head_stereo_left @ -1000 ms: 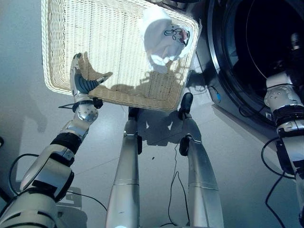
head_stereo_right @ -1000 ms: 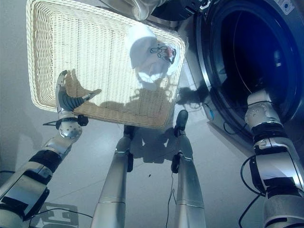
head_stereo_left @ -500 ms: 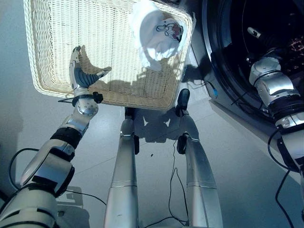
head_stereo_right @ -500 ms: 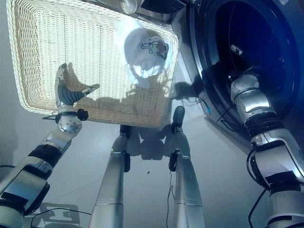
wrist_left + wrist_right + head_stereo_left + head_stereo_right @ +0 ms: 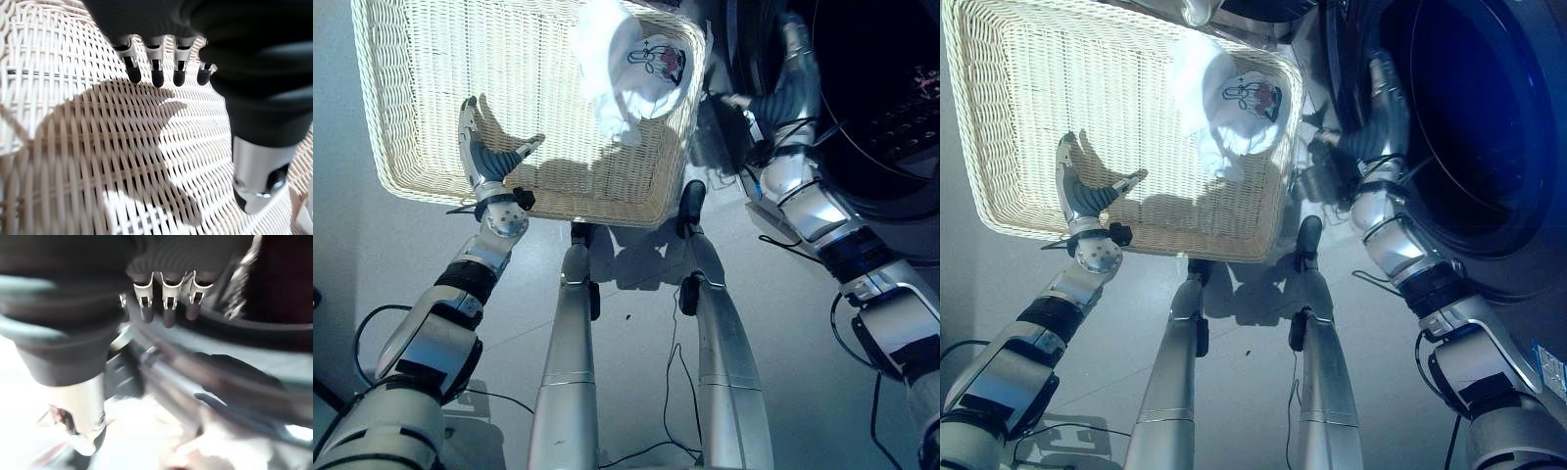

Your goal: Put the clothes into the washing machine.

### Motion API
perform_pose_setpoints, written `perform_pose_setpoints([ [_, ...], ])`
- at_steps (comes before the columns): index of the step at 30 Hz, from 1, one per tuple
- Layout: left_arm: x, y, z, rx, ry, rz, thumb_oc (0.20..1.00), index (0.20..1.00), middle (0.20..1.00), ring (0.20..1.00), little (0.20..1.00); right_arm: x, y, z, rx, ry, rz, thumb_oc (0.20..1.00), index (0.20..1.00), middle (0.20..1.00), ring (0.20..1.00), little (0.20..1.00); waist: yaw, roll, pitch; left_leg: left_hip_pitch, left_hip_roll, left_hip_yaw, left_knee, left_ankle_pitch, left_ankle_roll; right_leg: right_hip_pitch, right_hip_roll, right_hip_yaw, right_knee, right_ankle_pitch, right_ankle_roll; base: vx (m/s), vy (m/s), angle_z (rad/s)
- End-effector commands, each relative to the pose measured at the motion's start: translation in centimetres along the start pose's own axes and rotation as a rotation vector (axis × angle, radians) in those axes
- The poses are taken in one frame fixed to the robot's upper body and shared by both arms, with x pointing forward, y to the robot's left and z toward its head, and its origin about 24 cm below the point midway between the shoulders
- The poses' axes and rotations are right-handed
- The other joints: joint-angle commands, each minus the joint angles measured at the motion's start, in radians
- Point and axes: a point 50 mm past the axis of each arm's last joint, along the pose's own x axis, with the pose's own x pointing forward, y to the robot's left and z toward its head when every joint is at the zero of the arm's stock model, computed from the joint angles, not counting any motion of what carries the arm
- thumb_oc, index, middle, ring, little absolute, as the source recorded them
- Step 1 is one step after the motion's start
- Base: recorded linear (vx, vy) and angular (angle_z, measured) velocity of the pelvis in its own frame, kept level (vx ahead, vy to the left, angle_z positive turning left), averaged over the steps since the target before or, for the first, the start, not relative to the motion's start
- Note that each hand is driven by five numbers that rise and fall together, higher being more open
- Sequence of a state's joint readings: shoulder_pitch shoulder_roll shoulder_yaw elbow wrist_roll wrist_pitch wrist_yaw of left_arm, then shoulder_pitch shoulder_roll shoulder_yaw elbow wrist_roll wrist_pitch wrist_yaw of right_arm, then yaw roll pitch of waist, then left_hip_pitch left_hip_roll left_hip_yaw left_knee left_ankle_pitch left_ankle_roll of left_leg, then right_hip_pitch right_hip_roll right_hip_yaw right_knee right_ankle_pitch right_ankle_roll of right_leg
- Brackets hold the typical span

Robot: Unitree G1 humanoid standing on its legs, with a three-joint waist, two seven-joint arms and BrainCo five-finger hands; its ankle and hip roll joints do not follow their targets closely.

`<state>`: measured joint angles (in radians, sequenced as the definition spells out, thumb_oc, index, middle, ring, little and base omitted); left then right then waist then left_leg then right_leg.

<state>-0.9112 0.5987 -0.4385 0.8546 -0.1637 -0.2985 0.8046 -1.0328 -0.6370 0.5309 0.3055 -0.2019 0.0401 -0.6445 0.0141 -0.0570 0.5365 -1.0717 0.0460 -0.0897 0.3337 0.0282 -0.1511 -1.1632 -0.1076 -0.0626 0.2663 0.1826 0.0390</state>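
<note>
A cream wicker basket (image 5: 431,69) stands on the floor at the upper left. One white garment (image 5: 628,65) with a small printed picture lies bunched in its far right corner. My left hand (image 5: 485,153) hovers open over the basket's near side, its fingers (image 5: 154,73) straight above bare weave and holding nothing. The washing machine's dark round drum opening (image 5: 1489,117) is at the upper right. My right hand (image 5: 790,86) is open and empty at the opening's left rim, between machine and basket, its fingers (image 5: 166,308) close to the dark rim.
Grey floor (image 5: 372,284) lies in front of the basket and machine. The gap between the basket's right wall (image 5: 690,117) and the machine's front is narrow. A dark object (image 5: 1258,8) sits behind the basket's far edge.
My right arm has swung left, and its hand now shows at the drum's left rim, near the basket. The left hand has stayed over the basket. The camera has shifted slightly.
</note>
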Motion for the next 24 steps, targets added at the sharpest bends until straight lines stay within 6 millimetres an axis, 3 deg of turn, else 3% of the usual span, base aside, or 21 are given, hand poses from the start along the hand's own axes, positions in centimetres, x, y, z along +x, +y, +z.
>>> perform_pose_setpoints([
  [1,-0.5,-0.9,0.5,-0.051,0.002,0.012,1.0,1.0,1.0,1.0,1.0,-0.2,0.3,3.6,-0.006,-0.235,0.048,1.0,1.0,1.0,1.0,1.0,-0.002,0.062,-0.017,0.021,-0.117,0.054,-0.076,0.064,0.099,0.035,0.096,-0.113,0.097,-0.101,0.067,0.0,0.0,0.0],
  [13,-0.2,-1.8,1.5,-0.072,-0.019,-0.028,1.0,1.0,1.0,1.0,1.0,0.7,2.5,8.7,-0.124,-0.476,0.174,1.0,1.0,1.0,1.0,1.0,0.031,0.062,-0.017,0.01,-0.123,0.042,-0.088,0.092,0.091,0.037,0.091,-0.131,0.076,-0.083,0.065,0.0,-0.004,0.01],
  [17,-0.1,-1.9,1.6,-0.072,-0.024,-0.043,1.0,1.0,1.0,1.0,1.0,1.1,3.2,8.6,-0.166,-0.459,0.208,1.0,1.0,1.0,1.0,1.0,0.041,0.061,-0.017,0.009,-0.126,0.034,-0.088,0.097,0.09,0.039,0.089,-0.135,0.076,-0.08,0.065,0.0,-0.013,0.02],
  [24,0.1,-2.5,2.3,-0.072,-0.039,-0.071,1.0,1.0,1.0,1.0,1.0,1.7,5.3,6.2,-0.283,-0.302,0.307,1.0,1.0,1.0,1.0,1.0,0.066,0.065,-0.017,0.014,-0.132,0.018,-0.096,0.101,0.088,0.043,0.08,-0.148,0.077,-0.077,0.066,0.0,-0.015,0.05],
])
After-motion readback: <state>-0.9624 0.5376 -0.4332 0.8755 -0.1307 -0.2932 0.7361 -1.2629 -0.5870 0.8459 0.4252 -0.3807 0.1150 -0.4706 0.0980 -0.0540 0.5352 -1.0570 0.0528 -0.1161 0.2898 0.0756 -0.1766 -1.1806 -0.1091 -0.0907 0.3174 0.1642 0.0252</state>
